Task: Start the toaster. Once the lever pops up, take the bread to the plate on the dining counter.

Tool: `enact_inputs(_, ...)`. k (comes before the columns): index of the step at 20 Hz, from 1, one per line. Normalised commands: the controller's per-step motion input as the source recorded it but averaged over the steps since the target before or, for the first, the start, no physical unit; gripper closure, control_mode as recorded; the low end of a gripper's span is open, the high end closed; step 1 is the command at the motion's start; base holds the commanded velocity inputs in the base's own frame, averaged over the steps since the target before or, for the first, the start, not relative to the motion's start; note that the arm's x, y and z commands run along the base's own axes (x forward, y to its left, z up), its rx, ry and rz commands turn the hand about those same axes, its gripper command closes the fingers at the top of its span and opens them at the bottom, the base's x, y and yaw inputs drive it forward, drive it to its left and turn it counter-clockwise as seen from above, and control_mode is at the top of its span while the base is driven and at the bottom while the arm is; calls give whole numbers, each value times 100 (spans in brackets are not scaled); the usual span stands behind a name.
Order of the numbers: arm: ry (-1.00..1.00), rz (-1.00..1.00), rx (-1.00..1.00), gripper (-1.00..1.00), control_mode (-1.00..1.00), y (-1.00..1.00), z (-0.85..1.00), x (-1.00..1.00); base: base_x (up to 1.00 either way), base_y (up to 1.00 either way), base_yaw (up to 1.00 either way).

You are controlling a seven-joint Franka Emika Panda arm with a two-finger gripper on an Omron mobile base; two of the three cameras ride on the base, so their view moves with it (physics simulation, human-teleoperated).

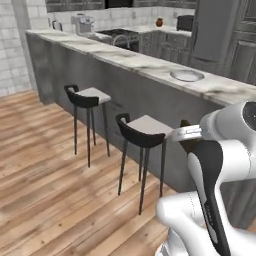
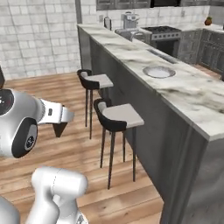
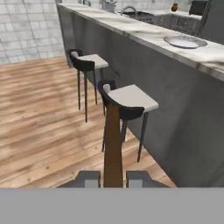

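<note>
My gripper (image 3: pixel 113 179) is shut on the bread (image 3: pixel 113 144), a dark brown slice seen edge-on and sticking forward between the fingertips. From the base views the gripper (image 1: pixel 186 134) (image 2: pixel 61 117) hangs over the wooden floor with the bread (image 1: pixel 188 145) (image 2: pixel 59 128) below it, short of the dining counter (image 1: pixel 125 57) (image 2: pixel 192 94) (image 3: pixel 144 37). The plate (image 1: pixel 187 75) (image 2: pixel 159 71) (image 3: pixel 185 41), round and light grey, lies on that marble top, ahead and lower than the hand. A dark boxy appliance (image 1: pixel 185 22) stands on the far worktop; I cannot tell if it is the toaster.
Two dark stools with pale seats stand against the counter's grey front: the near stool (image 1: pixel 142 131) (image 2: pixel 118 116) (image 3: pixel 129 98) lies right ahead of the hand, the far stool (image 1: pixel 89 97) (image 2: pixel 96 81) (image 3: pixel 89 61) beyond. A stove (image 2: pixel 162 30) sits at the back.
</note>
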Motion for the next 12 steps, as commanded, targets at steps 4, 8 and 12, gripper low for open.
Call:
enact_inputs(4,0,0,0,100,100,0,0,0,78,96,-62)
enact_inputs(8,0,0,0,100,100,0,0,0,54,100,-63)
enact_inputs(12,0,0,0,100,100,0,0,0,38,100,-64)
